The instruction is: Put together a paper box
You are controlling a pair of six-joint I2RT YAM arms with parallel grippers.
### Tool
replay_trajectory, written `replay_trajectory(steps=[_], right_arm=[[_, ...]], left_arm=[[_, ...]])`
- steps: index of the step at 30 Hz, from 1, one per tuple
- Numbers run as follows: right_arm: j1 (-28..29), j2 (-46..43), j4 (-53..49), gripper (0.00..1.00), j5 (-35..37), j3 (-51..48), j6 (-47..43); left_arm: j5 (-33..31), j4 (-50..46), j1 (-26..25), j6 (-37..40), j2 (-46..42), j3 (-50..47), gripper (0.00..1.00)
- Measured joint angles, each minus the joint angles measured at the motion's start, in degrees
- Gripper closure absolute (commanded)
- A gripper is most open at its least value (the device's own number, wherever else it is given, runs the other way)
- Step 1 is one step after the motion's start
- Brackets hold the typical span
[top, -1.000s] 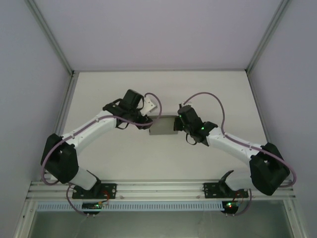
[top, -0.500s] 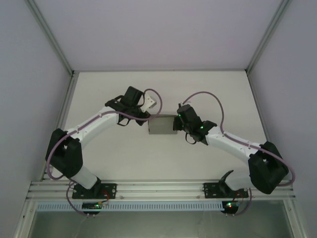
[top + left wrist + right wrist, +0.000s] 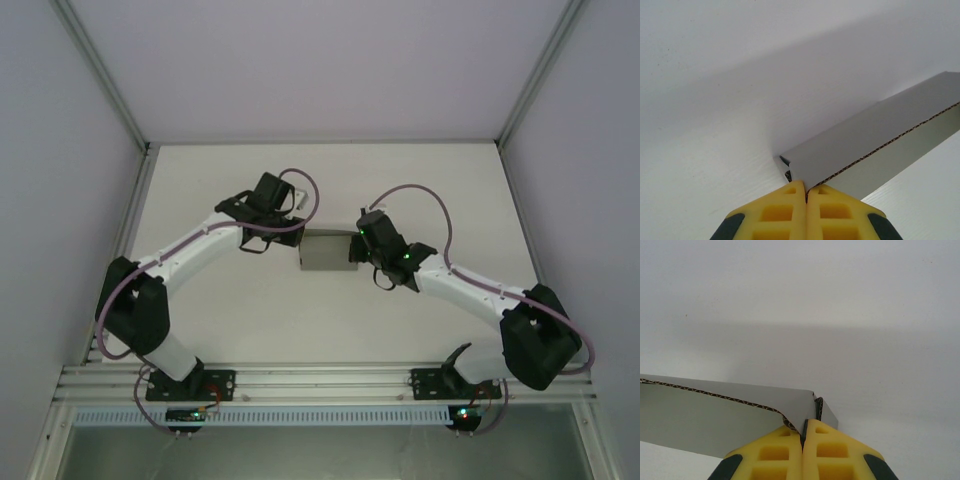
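From their bases at the near edge of the bench, the two arms bend inward towards each other. The paper box, plain grey card, sits mid-bench between them. The left tool has its yellow fingers pressed together, pinching the corrugated edge of a raised wall at the box's left end. The right tool is likewise closed, clamped on the card edge at the box's right-hand corner. Beyond the box the white bench runs to the far wall.
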Motion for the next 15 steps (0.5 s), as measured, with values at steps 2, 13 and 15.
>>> replay_trajectory(steps=[2, 13, 15], right_arm=[[0.09, -0.02, 0.11, 1.00, 0.09, -0.15, 0.35], [0.61, -0.28, 2.12, 1.00, 1.77, -1.44, 1.44], [0.81, -0.52, 2.91, 1.00, 2.32, -2.10, 1.44]], left_arm=[[-0.24, 0.02, -0.13, -1.70, 0.04, 0.00, 1.00], [-0.24, 4.17, -0.20, -7.17, -0.70, -2.62, 1.00], [-0.46, 6.67, -0.55, -7.85, -1.66, -4.74, 1.00]])
